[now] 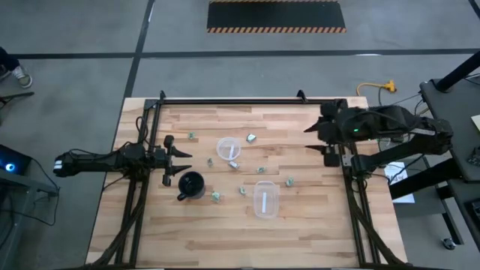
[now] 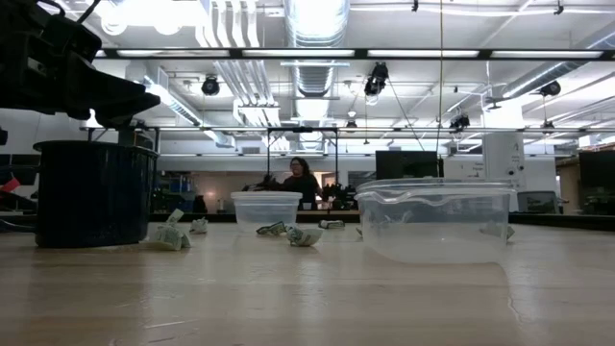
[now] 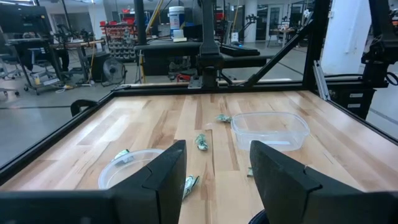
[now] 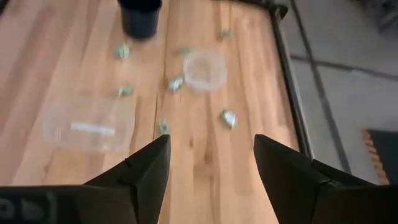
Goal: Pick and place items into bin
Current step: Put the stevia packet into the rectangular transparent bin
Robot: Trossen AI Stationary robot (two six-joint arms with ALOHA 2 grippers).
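Observation:
Several tiny pale green and whitish items (image 1: 260, 170) lie scattered on the wooden table, around a round clear tub (image 1: 229, 148) and a rectangular clear tub (image 1: 265, 199). They also show in the right wrist view (image 4: 229, 118), the left wrist view (image 3: 201, 142) and the low view (image 2: 303, 234). My left gripper (image 1: 180, 162) hovers open just beyond the black mug (image 1: 191, 184), above table height (image 2: 96, 86), and touches nothing. My right gripper (image 1: 318, 139) is open and raised over the table's right edge, with the items well ahead of its fingers (image 4: 211, 165).
The black mug (image 2: 91, 192) stands upright close below my left gripper, and its rim peeks in between that gripper's fingers (image 3: 261, 218). A black frame rail (image 1: 247, 100) runs along the table's far edge. Bare wood (image 1: 247, 240) lies toward the near edge. A person (image 2: 301, 183) sits far behind the table.

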